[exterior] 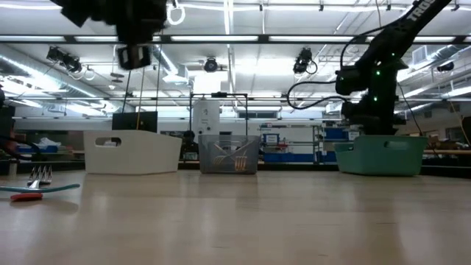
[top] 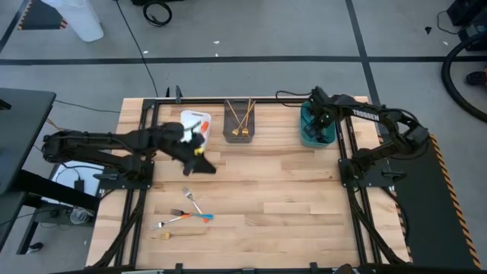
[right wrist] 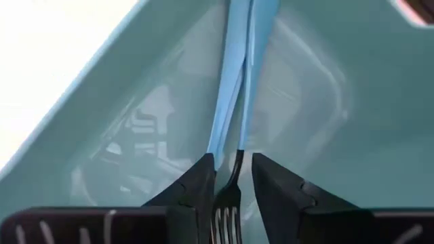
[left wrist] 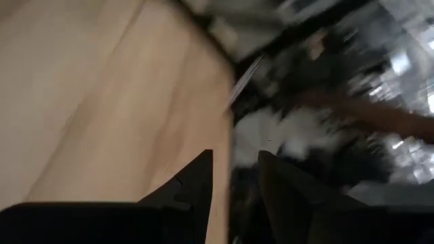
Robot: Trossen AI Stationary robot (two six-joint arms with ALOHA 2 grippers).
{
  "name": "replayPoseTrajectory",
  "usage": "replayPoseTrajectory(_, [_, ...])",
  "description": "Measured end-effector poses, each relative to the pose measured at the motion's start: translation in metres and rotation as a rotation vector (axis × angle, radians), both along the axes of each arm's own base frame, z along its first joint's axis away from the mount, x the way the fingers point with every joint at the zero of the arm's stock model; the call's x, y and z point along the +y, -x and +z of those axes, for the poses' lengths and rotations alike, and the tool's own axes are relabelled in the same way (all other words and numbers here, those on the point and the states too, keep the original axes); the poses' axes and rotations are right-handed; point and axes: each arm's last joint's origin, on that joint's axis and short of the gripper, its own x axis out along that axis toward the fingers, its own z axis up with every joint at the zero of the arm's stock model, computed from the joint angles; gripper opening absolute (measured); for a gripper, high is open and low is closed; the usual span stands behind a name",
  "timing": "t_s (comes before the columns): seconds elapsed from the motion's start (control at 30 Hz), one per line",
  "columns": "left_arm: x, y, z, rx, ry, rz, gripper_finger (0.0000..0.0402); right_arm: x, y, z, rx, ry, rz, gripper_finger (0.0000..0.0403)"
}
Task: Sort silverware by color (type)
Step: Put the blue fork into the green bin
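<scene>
Loose silverware [top: 186,213] lies near the table's near-left: a silver fork, orange-handled and blue-handled pieces, and one gold fork [top: 179,235]; the low view shows some of it [exterior: 37,188]. Gold forks [top: 242,122] sit in the grey bin. My left gripper [top: 204,166] [left wrist: 234,159] hovers high beside the white bin [top: 189,119], open with nothing between its fingers. My right gripper [top: 316,125] [right wrist: 232,163] reaches down into the teal bin [right wrist: 325,102], opening to release a blue-handled fork [right wrist: 247,81]. A second blue handle [right wrist: 224,102] leans in that bin. My right gripper is letting go of the blue-handled fork's black head [right wrist: 227,215], which sits between the two fingers. The fingers point down into the teal bin from above. The fork lies along them, its blue handle [right wrist: 249,68] pointing away toward the bin's floor.
Three bins stand in a row at the far edge: white [exterior: 132,151], grey [exterior: 229,153] and teal [exterior: 379,154]. Bare wood stretches across the table's middle and near right. Dark frame rails run along both sides of the table.
</scene>
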Motion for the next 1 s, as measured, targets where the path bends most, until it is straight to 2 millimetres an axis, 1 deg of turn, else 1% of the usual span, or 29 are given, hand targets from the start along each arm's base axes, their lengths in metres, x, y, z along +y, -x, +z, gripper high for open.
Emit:
replayPoseTrajectory(0.2, [-0.022, 0.017, -0.029, 0.324, -0.082, -0.108, 0.0126, -0.004, -0.003, 0.028, 0.000, -0.003, -0.005, 0.0112])
replayPoseTrajectory(0.37, [-0.041, 0.036, -0.046, 0.551, -0.245, -0.142, 0.0126, -0.008, -0.007, 0.058, -0.031, 0.017, -0.043, 0.0112])
replayPoseTrajectory(0.43, [-0.048, 0.039, -0.047, 0.567, -0.298, -0.147, 0.0126, -0.009, -0.010, 0.070, -0.046, 0.028, -0.049, 0.0112])
replayPoseTrajectory(0.57, [-0.063, 0.041, -0.047, 0.521, -0.405, -0.199, 0.0126, -0.009, -0.017, 0.093, -0.078, 0.062, -0.029, 0.0111])
replayPoseTrajectory(0.63, [-0.069, 0.043, -0.047, 0.500, -0.463, -0.234, 0.0126, -0.008, -0.020, 0.103, -0.090, 0.077, -0.015, 0.0111])
replayPoseTrajectory(0.73, [-0.078, 0.046, -0.047, 0.485, -0.505, -0.255, 0.0126, -0.006, -0.027, 0.116, -0.114, 0.107, 0.005, 0.0111])
replayPoseTrajectory(0.87, [-0.087, 0.046, -0.052, 0.511, -0.527, -0.230, 0.0125, -0.002, -0.036, 0.129, -0.154, 0.139, 0.026, 0.0111])
replayPoseTrajectory(1.0, [-0.099, 0.041, -0.061, 0.532, -0.553, -0.237, 0.0125, 0.003, -0.043, 0.134, -0.175, 0.156, 0.059, 0.0111])
